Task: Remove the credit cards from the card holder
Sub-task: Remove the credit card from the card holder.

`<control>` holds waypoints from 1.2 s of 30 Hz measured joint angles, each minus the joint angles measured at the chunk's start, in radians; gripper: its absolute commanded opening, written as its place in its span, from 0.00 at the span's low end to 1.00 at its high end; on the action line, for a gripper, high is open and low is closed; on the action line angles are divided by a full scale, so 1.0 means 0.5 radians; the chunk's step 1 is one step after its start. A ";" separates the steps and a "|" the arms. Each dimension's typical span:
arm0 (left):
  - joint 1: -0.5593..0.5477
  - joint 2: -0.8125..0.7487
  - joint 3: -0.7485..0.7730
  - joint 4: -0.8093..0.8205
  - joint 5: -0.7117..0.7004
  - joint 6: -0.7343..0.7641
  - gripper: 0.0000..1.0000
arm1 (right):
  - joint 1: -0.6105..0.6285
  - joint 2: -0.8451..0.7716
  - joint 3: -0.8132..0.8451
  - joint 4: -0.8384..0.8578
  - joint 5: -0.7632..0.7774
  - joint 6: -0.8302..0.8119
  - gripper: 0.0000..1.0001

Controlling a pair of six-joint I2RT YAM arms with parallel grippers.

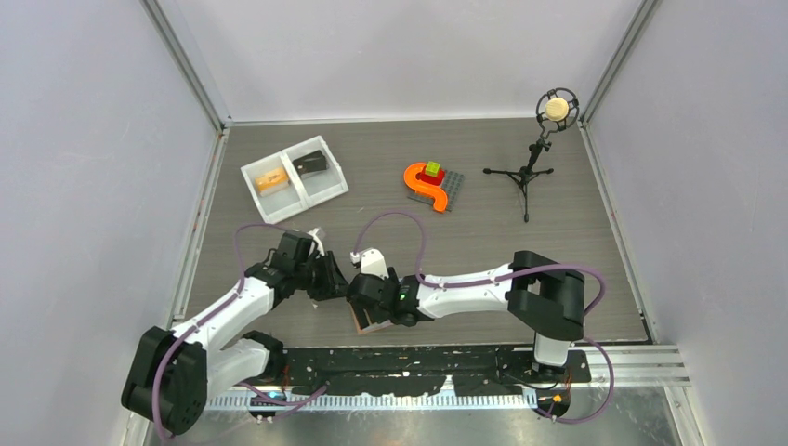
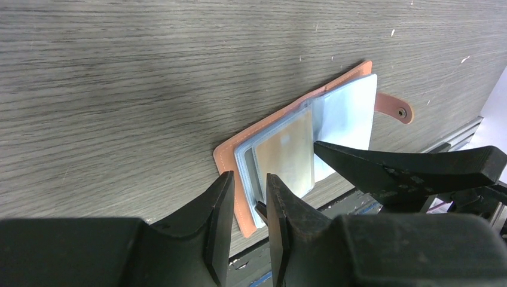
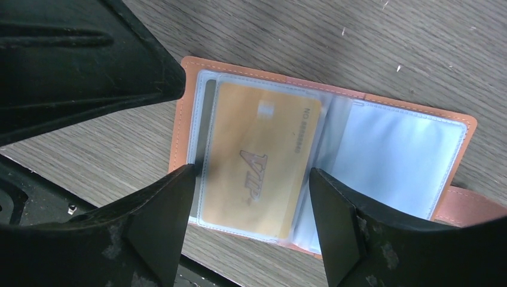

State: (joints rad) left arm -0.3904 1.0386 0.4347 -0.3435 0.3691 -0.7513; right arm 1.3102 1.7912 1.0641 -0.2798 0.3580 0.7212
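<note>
Showing extraction not yet begun: the card holder [image 3: 394, 155] lies spread open at the near edge of the table [image 2: 119, 89], with the gold credit card [image 3: 263, 137] fully sleeved. My right gripper [image 3: 251, 176] straddles that card, jaws spread. My left gripper [image 2: 248, 182] sits narrowly parted at the holder's edge; whether it is pinching, I cannot tell.

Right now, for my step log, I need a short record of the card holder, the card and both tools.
card holder: lying open on the table, near its front edge
gold card: inside a clear pocket, not yet out
right tool: open, one finger either side of the gold card
left tool: fingers close together at the holder's corner; grip unclear
</note>
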 measured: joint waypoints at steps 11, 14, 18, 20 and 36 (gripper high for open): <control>0.000 0.009 -0.004 0.024 0.017 0.000 0.28 | 0.009 0.019 0.027 -0.040 0.048 0.040 0.66; 0.000 0.009 -0.008 0.026 0.016 0.001 0.28 | 0.009 0.018 0.018 -0.015 0.050 0.046 0.64; 0.000 0.014 -0.011 0.027 0.017 0.004 0.28 | 0.009 0.005 -0.014 0.041 0.049 0.053 0.62; 0.000 0.032 -0.011 0.029 0.017 0.009 0.28 | 0.008 -0.004 -0.033 0.066 0.048 0.060 0.62; 0.000 0.185 -0.011 0.079 0.040 0.053 0.27 | -0.062 -0.166 -0.315 0.397 -0.077 0.095 0.60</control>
State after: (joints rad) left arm -0.3904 1.1313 0.4294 -0.3038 0.3893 -0.7246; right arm 1.2793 1.7081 0.9066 -0.0811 0.3195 0.7685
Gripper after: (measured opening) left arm 0.275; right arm 0.606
